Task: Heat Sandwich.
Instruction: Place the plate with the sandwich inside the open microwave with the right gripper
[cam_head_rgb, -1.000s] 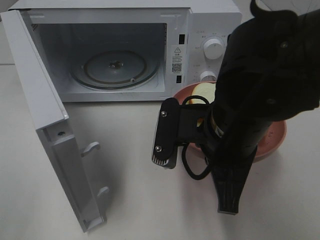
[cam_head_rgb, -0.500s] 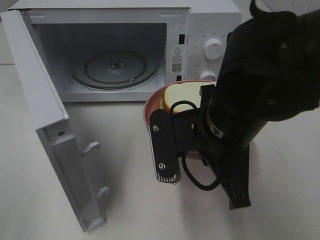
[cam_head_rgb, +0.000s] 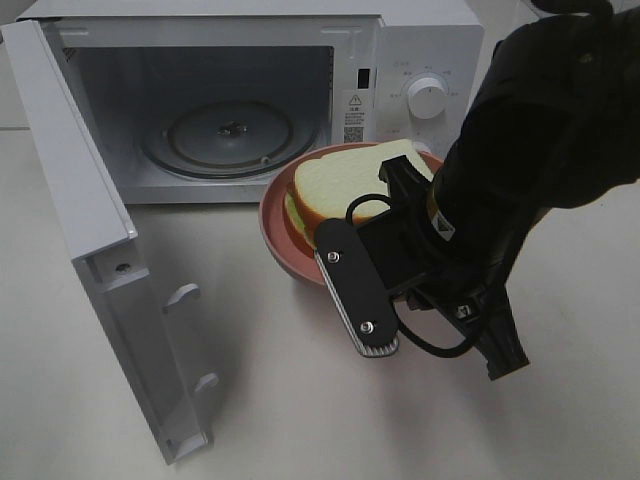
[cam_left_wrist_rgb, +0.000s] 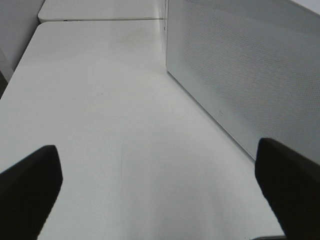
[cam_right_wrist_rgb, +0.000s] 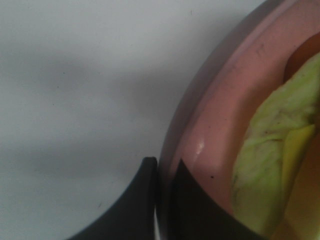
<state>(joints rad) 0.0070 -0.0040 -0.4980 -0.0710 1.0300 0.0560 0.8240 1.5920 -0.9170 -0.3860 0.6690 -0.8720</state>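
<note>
Pink plate (cam_head_rgb: 272, 235), clamped by my right jaws, is now nearer the open microwave (cam_head_rgb: 400, 40), sandwich (cam_head_rgb: 335, 185) aboard, so loading looks next; left jaws gape.

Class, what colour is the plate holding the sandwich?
Salmon pink. The plate shows best in the exterior high view.

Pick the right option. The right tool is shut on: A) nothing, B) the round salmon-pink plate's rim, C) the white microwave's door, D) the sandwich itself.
B: the right wrist view shows the right tool pinching the rim of the round salmon-pink plate, beside the pale-yellow layered sandwich.
</note>
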